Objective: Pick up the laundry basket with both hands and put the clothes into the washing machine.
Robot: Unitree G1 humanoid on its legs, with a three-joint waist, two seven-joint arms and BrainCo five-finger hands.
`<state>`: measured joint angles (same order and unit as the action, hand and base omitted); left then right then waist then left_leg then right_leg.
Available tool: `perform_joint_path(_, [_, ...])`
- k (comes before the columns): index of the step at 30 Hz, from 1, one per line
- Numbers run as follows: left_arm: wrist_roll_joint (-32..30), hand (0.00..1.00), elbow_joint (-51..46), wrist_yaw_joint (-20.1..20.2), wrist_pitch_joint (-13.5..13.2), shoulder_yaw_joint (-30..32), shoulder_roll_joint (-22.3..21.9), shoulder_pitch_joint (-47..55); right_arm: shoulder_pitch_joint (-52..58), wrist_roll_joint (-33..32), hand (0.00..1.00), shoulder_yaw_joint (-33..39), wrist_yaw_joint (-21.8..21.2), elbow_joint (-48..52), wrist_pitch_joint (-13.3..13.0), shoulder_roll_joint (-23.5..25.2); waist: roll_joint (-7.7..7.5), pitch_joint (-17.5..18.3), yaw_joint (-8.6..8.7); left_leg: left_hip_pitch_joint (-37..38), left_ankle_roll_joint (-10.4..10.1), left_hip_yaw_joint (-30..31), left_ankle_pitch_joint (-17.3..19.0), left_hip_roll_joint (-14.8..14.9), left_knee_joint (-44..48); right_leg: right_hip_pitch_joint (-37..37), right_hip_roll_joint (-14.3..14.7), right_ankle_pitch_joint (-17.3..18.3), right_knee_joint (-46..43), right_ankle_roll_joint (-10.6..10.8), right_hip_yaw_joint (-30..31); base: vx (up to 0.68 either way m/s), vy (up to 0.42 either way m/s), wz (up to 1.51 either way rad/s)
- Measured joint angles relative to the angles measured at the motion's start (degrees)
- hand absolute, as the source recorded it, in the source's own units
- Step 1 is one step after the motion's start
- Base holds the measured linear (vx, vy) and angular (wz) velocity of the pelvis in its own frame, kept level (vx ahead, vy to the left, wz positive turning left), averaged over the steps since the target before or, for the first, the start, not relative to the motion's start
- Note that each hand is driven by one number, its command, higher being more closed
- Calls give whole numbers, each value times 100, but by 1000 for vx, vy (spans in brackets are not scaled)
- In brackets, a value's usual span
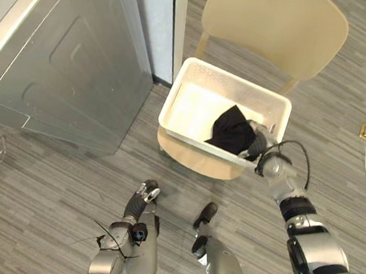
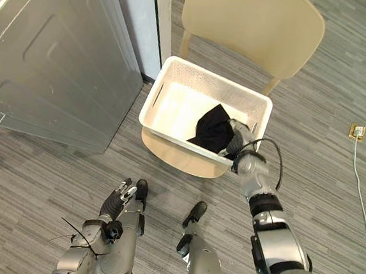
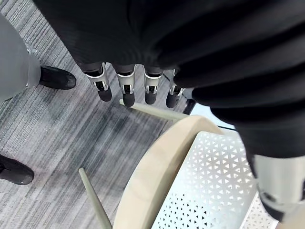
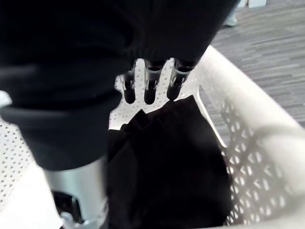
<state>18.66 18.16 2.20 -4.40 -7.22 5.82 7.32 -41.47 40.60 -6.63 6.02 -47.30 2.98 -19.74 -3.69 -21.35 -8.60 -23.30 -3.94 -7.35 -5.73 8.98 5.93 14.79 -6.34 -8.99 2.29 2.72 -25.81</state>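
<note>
Seen from above the robot's head: a large grey metal washing machine [image 1: 68,56] stands just to the left of the laundry basket [image 1: 172,110], and no door opening can be made out. A pale beige chair [image 1: 276,23] holds the basket on its round seat, with the chair back rising on the basket's far side. The basket is white, rectangular and perforated, and sits slightly askew on the seat. Inside it, toward the right end, lies a crumpled black garment [image 1: 231,131]; the rest of the basket floor is bare. The right hand [image 1: 258,140] reaches over the near rim at the basket's right end, its fingers [image 4: 150,88] straight and spread just above the dark cloth, gripping nothing. The left hand [image 1: 146,195] hangs low, well short of the basket's near side, fingers [image 3: 125,88] relaxed and empty above the grey plank floor [image 1: 51,183]. The basket looks like stiff, light plastic, likely smooth and a little slippery. With so little in it, it should lift easily, though the load sits off-centre. The best hold is probably one hand under each short end's rim, where there seem to be handle slots. The garment is soft and limp and would shift if the basket tips.
</note>
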Motion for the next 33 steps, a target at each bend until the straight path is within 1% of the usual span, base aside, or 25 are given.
perform_joint_path(1, [115, 0, -93, -2, -22, -8, -28, -9, -207, 3, 0, -8, 50, -195, 50, -80, 36, -65, -25, -97, 17, 22, -43, -17, -15, 83, -10, -16, 2, 21, -34, -26, 37, 11])
perform_joint_path(2, [198, 0, -186, -13, -54, -3, -31, -21, -414, 31, 0, -9, 67, -345, 100, -117, 56, -241, -41, -106, 32, 47, -97, -26, -51, 93, -14, -42, 3, 8, -55, -24, 32, 10])
perform_joint_path(3, [235, 0, -214, -21, -64, -1, -20, -28, -503, 55, 0, -11, 83, -422, 111, -124, 67, -307, -48, -107, 6, 62, -121, -31, -89, 105, -13, -50, 3, -3, -67, -14, 16, 11])
perform_joint_path(4, [353, 0, -215, -52, -81, -3, -6, -71, -675, 70, 0, -22, 135, -630, 126, -153, 89, -397, -79, -136, 44, 95, -204, -43, -159, 150, -12, -64, 4, -20, -102, 1, 9, 13])
perform_joint_path(5, [538, 0, -229, -111, -102, -8, -17, -159, -872, 238, 0, -76, 153, -898, 143, -276, 142, -523, -161, -161, 46, 122, -244, -55, -193, 166, -9, -78, 25, -28, -131, 8, 7, 12])
perform_joint_path(7, [688, 0, -308, -117, -126, -5, -20, -178, -1037, 372, 0, -177, 157, -1111, 180, -377, 170, -575, -180, -218, 66, 160, -269, -70, -197, 181, -5, -106, 75, -20, -173, 15, 7, 11])
perform_joint_path(8, [884, 0, -421, -122, -173, -6, -19, -181, -1229, 510, 0, -284, 160, -1287, 230, -458, 169, -577, -180, -331, 81, 189, -298, -90, -202, 266, -9, -127, 103, -9, -207, 26, 18, 12])
perform_joint_path(11, [1209, 0, -551, -126, -267, -5, -48, -250, -1498, 634, 0, -443, 161, -1597, 255, -544, 189, -631, -192, -440, 92, 202, -331, -126, -199, 349, -41, -136, 106, -1, -231, 33, 39, 7])
perform_joint_path(14, [1341, 0, -674, -146, -301, -17, -120, -306, -1654, 662, 0, -579, 164, -1853, 261, -545, 204, -670, -221, -567, 93, 222, -331, -140, -199, 470, -52, -146, 106, 15, -240, 12, 32, 1])
perform_joint_path(16, [1369, 0, -693, -147, -307, -84, -133, -354, -1770, 542, 0, -624, 159, -1944, 264, -573, 229, -685, -236, -648, 93, 227, -331, -139, -203, 548, -51, -154, 106, 26, -242, 4, 17, -1])
perform_joint_path(17, [1454, 0, -699, -136, -304, -185, -144, -406, -1815, 280, 100, -647, 158, -1951, 257, -624, 279, -717, -242, -678, 93, 244, -331, -142, -209, 566, -52, -155, 106, 27, -260, 4, 32, 2])
perform_joint_path(19, [1470, 0, -726, -113, -304, -201, -238, -407, -1850, -107, 100, -691, 164, -1949, 246, -676, 293, -724, -285, -710, 88, 244, -336, -147, -258, 635, -54, -154, 105, 27, -245, 3, 10, -3])
perform_joint_path(21, [1556, 0, -783, -103, -303, -216, -302, -409, -1966, -630, 100, -740, 170, -1921, 215, -753, 294, -725, -286, -741, 74, 239, -410, -151, -406, 736, -50, -155, 105, 27, -243, 7, 7, -2])
perform_joint_path(24, [1620, 0, -868, -103, -304, -217, -352, -410, -2030, -1140, 100, -750, 170, -1863, 180, -833, 294, -725, -293, -784, 73, 219, -411, -142, -409, 783, -44, -155, 109, 26, -241, 11, 5, -1])
perform_joint_path(26, [1671, 0, -910, -104, -305, -221, -414, -459, -2030, -1632, 100, -750, 170, -1858, 80, -800, 293, -724, -303, -783, 83, 158, -422, -137, -405, 795, -45, -156, 126, 24, -215, 44, 18, -7])
perform_joint_path(29, [1672, 0, -920, -105, -308, -225, -465, -554, -2025, -2017, 100, -720, 169, -1746, -6, -736, 292, -724, -303, -779, 83, 91, -424, -132, -402, 812, -39, -171, 165, 4, -162, 44, 20, -10])
perform_joint_path(32, [1670, 0, -977, -109, -308, -241, -502, -633, -1974, -2478, 100, -409, 189, -1625, -39, -514, 292, -724, -291, -720, 83, 51, -423, -107, -403, 792, -16, -185, 178, -15, -96, 31, 21, -11])
perform_joint_path(33, [1669, 0, -995, -109, -309, -246, -504, -634, -1949, -2541, 100, -334, 183, -1592, -27, -481, 292, -724, -292, -697, 83, 41, -424, -103, -403, 775, -14, -187, 180, -16, -88, 24, 27, -9])
